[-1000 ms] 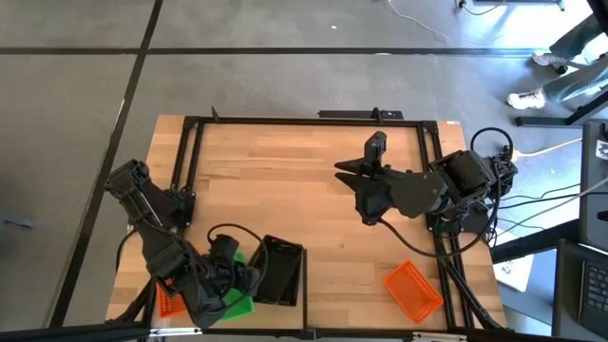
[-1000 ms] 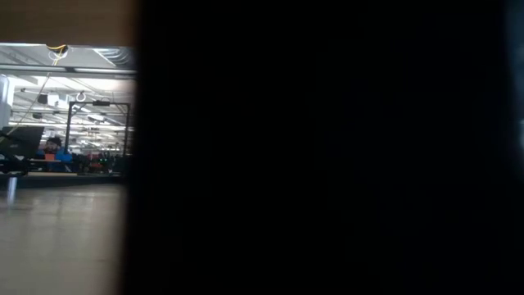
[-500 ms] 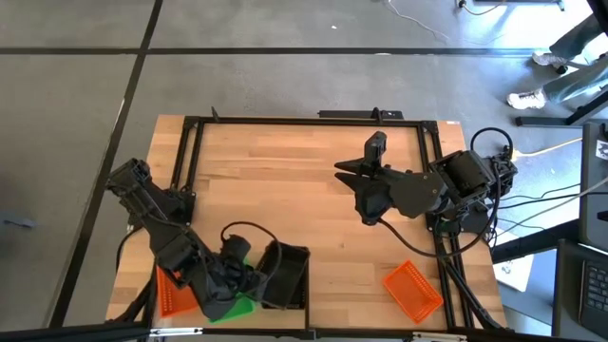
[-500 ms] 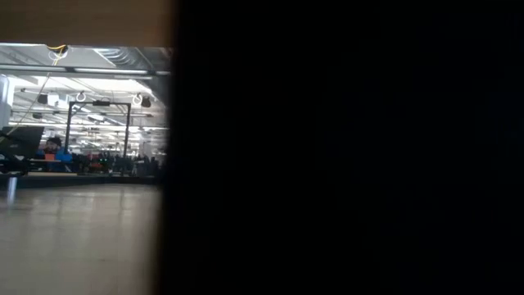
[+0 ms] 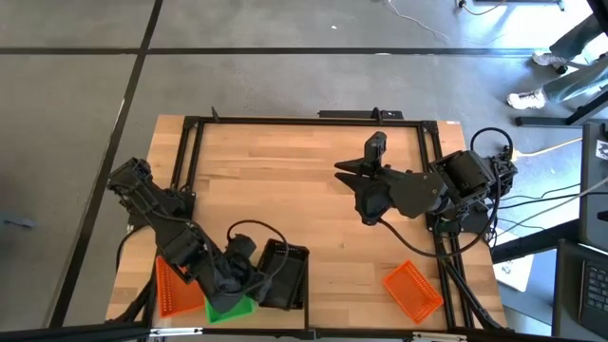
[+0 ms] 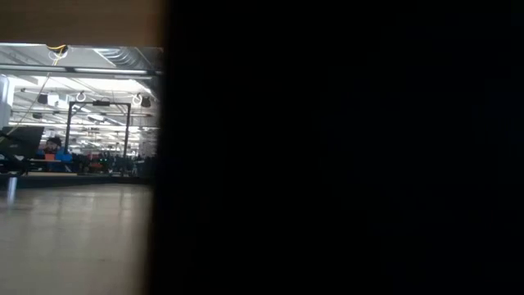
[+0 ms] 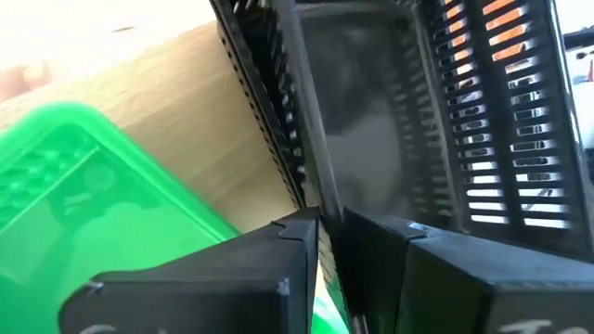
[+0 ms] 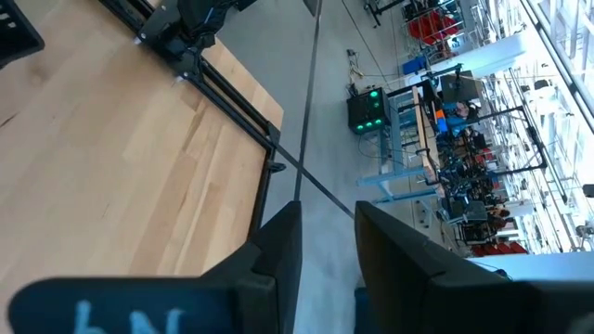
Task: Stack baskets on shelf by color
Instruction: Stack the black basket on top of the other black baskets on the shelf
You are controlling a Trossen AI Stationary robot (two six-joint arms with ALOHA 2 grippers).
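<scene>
Black lattice plastic is what you're dealing with: the black basket [image 5: 282, 275] sits near the front edge of the table, just right of the green basket [image 5: 230, 309], and your left gripper [image 7: 323, 232] has its fingers pinched together on the basket's thin side wall, as far as the left wrist view shows. My read is that it's light and fairly stiff but a bit springy at the rim, and the smooth plastic could slip or twist if you swing it fast, since you're holding one wall and not the middle. A grip on the long wall near its midpoint should keep it from tilting.

The green one lies touching or almost touching the black basket on its left, and beyond that an orange basket [image 5: 172, 288] sits by the front left corner. A second orange basket [image 5: 413, 290] lies well off to the right of the black one, near the front right corner.

The right gripper [image 5: 367, 203] hovers over the middle-right of the table, well apart from the black basket; its fingers look close together in the right wrist view.

Plenty of bare wood [image 5: 285, 190] behind the black basket, fenced by the black metal frame [image 5: 294, 120]. The low view is mostly blocked by something dark, so I can't place the shelf from here
</scene>
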